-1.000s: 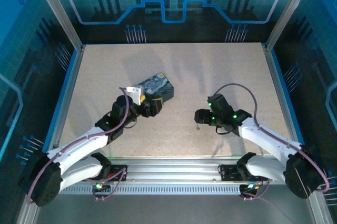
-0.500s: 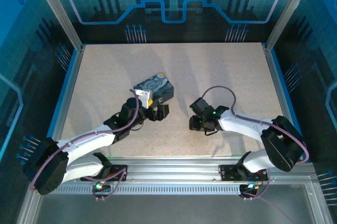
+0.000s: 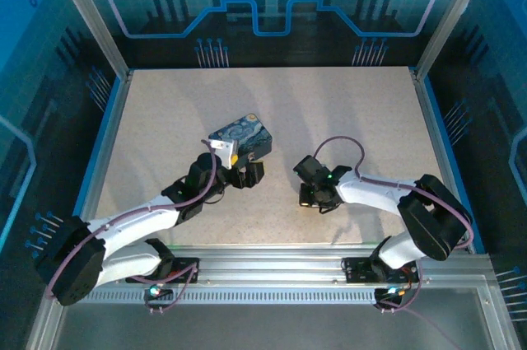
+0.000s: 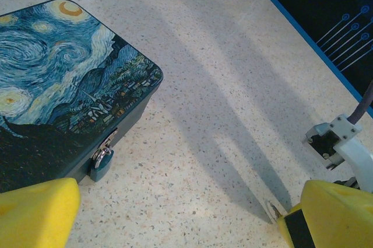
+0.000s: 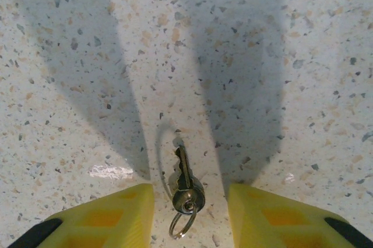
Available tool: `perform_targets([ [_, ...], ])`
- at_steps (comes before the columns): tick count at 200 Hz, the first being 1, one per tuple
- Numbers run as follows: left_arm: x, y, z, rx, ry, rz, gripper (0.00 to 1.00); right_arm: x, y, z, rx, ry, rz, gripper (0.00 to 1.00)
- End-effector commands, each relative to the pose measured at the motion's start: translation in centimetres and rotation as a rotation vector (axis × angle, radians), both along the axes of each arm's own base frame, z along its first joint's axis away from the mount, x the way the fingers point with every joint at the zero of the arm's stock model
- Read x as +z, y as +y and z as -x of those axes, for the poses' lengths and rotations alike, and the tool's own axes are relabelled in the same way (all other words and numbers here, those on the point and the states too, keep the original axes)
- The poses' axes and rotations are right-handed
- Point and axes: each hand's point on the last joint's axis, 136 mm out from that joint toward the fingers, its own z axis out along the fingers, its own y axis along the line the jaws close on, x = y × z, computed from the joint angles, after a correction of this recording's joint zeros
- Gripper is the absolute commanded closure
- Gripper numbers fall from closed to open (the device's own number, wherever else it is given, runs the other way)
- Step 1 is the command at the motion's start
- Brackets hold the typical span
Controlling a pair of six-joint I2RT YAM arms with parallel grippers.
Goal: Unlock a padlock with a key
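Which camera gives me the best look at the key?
Right wrist: the key lies sharp on the table, between the open right gripper fingers. Top external has it too small to tell; left wrist faces the padlock.

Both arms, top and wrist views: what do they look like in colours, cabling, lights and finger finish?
The left arm and the right arm have white shells with black joints, and each carries a purplish cable looping over the wrist. Green lights glow on the right wrist. The fingers are yellow with black parts.

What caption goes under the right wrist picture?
The key lies on the speckled table between the open yellow fingers of the right gripper.
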Motion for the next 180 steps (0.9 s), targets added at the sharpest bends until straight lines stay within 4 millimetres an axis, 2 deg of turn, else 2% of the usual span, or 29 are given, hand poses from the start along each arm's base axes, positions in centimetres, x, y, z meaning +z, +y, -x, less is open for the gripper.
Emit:
perform_targets([
  [1, 0.18, 0.25, 0.37, 0.015, -0.001, 0.01, 0.01, -0.02, -0.05, 0.55, -0.005, 0.013, 0.024, 0.63],
  [16, 0.22, 0.33, 0.35, 0.017, -0.002, 0.006, 0.01, -0.12, -0.03, 0.71, 0.0, 0.017, 0.028, 0.64],
  [37, 0.11, 0.39, 0.39, 0.019, 0.001, -0.002, 0.01, -0.28, -0.11, 0.9, 0.003, 0.027, 0.038, 0.7],
  [63, 0.02, 0.46, 0.38, 0.022, 0.003, -0.005, 0.01, -0.33, -0.19, 1.04, 0.005, 0.028, 0.048, 0.71],
  [79, 0.06, 0.46, 0.38, 0.022, 0.003, -0.003, 0.01, -0.4, -0.12, 1.14, 0.006, 0.029, 0.048, 0.76],
  [103, 0.14, 0.44, 0.48, 0.02, 0.002, 0.0, 0.01, -0.49, -0.02, 1.23, 0.008, 0.029, 0.05, 0.77],
  [180, 0.65, 0.64, 0.79, 0.019, -0.01, 0.004, 0.01, -0.43, 0.14, 1.14, 0.018, 0.016, 0.046, 0.92],
])
